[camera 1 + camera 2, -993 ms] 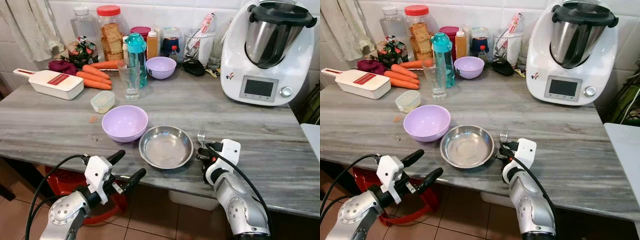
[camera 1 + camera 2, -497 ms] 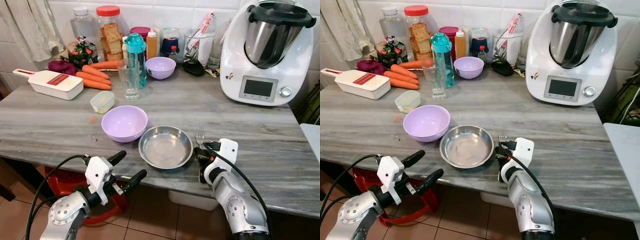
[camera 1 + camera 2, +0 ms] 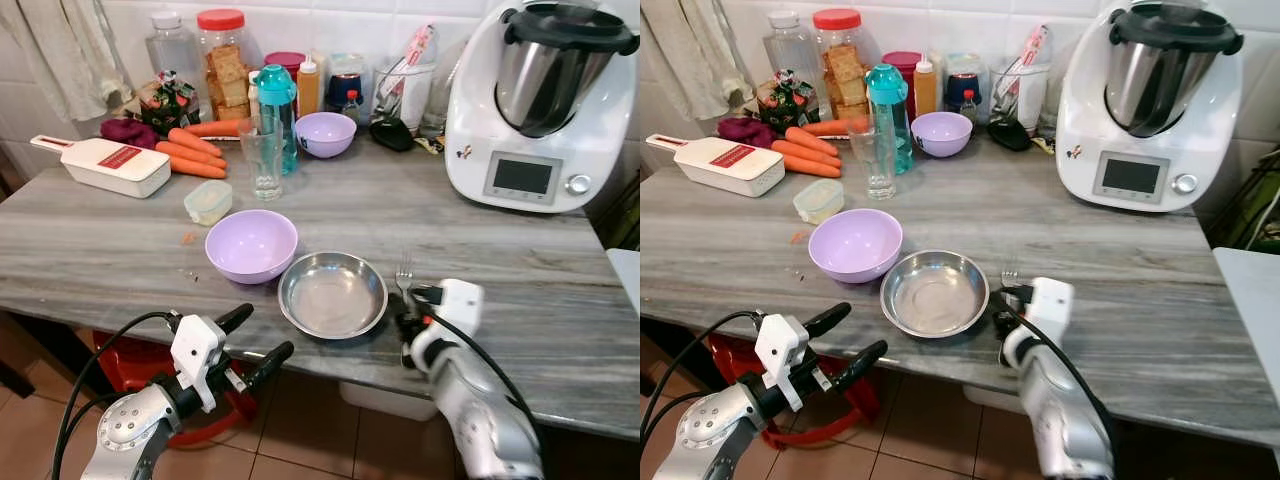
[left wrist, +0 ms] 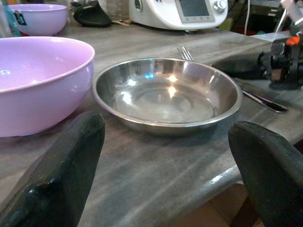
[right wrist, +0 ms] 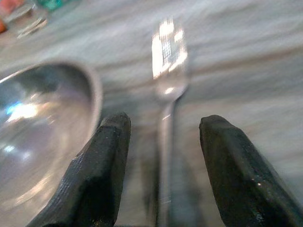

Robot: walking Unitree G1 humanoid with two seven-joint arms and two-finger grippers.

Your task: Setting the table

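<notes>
Steel fork (image 5: 166,90) lies between the right end effector (image 5: 161,165) – fingers spread, not touching

Head stereo pair looks down and forward over the tabletop (image 3: 150,250), mid-range. Left wrist cam sits low at the front edge, close on the steel bowl (image 4: 165,97). Right wrist cam closer, blurred, over the fork (image 5: 165,90). All share bowl and fork.

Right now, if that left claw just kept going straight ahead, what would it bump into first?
Most likely the steel bowl: the open left gripper points at it across bare counter edge. The purple bowl sits just beside that line.
</notes>
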